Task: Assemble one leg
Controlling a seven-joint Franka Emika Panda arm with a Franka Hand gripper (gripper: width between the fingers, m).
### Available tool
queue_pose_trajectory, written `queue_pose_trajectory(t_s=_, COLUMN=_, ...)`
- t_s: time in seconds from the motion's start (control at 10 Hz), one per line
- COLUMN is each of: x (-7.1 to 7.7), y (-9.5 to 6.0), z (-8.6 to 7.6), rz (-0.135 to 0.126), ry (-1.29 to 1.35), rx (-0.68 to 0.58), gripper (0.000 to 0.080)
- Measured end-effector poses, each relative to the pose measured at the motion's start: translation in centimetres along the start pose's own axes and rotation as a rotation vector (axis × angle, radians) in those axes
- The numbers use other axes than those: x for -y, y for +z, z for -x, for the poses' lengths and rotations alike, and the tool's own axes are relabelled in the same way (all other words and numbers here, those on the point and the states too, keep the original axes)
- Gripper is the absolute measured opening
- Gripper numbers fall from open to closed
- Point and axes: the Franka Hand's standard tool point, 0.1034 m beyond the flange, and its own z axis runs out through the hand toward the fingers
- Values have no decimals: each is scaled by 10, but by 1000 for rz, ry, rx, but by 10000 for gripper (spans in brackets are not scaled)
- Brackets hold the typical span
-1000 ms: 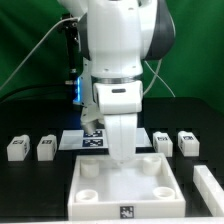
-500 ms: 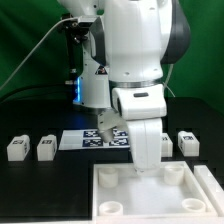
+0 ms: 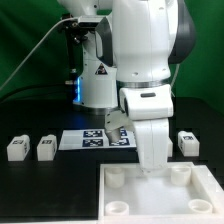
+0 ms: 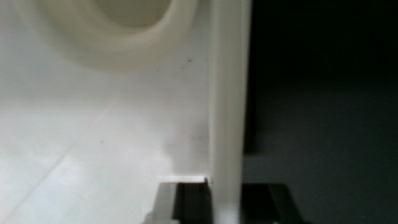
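The big white square tray-like piece with round corner sockets lies at the front, toward the exterior view's right. My gripper reaches down onto its back rim. In the wrist view my gripper is shut on that thin upright rim, one dark finger on each side, with a round socket beyond. Two legs, small white blocks with marker tags, stand at the exterior view's left. A third leg stands at its right. A fourth is hidden.
The marker board lies flat behind the tray, partly covered by my arm. The robot's base stands at the back. The tabletop is black.
The tray-like piece has slid toward the exterior view's right, with my gripper holding its rim and moving along. The leg beside the right-hand one is now hidden behind my arm.
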Motion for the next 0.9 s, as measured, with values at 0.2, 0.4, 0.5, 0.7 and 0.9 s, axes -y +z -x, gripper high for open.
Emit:
queue_pose_trajectory(t_s=0.2, x=0, y=0, z=1, rz=0, ry=1, rx=0, gripper=161)
queue_pose_trajectory(t_s=0.4, x=0, y=0, z=1, rz=0, ry=2, rx=0, gripper=442)
queue_pose_trajectory(t_s=0.5, x=0, y=0, z=1, rz=0, ry=2, rx=0, gripper=442)
queue_pose_trajectory(t_s=0.7, x=0, y=0, z=1, rz=0, ry=3, rx=0, gripper=638)
queue_pose_trajectory(t_s=0.9, x=0, y=0, z=2, rz=0, ry=4, rx=0, gripper=646)
